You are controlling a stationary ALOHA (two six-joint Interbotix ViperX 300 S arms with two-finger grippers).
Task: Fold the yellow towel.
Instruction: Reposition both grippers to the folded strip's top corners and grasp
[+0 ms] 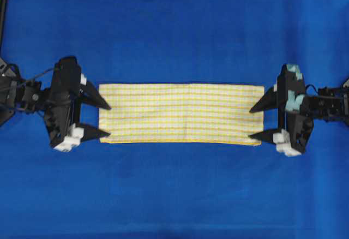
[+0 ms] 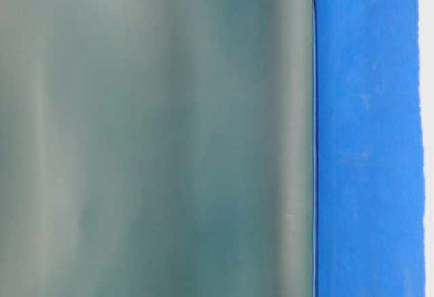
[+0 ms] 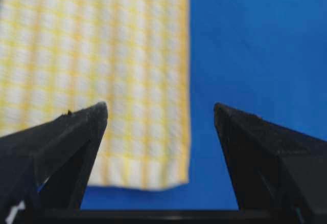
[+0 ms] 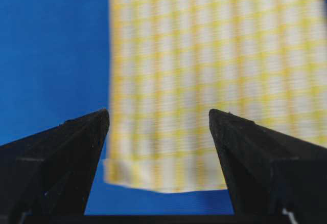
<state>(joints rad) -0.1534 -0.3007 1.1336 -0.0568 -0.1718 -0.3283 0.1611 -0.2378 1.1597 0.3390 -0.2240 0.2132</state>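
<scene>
Towel cloth lies flat in the middle of the worktop (image 1: 174,21), which is covered in plain blue. The yellow towel (image 1: 180,113) is a long, narrow rectangle, its long sides running left to right in the overhead view, white with fine yellow checks and a yellow hem along the near edge. It looks smooth, with straight edges and a faint vertical crease line near its middle.

At its left short end sits the left pincer (image 1: 104,121), its 2 black fingers spread wide apart, tips right at the towel's edge, 1 close to the near corner and 1 near the middle of that edge; nothing is gripped. At the right short end sits the right pincer (image 1: 255,123), likewise spread wide, its tips at that edge, holding nothing.

From the left wrist view, the towel's corner lies between the 2 spread fingers (image 3: 76,132), blue cover beside it. From the right wrist view, the other end of the towel fills the gap between the fingers (image 4: 250,142).

The table-level view shows only a blurred grey-green surface and a blue strip.
</scene>
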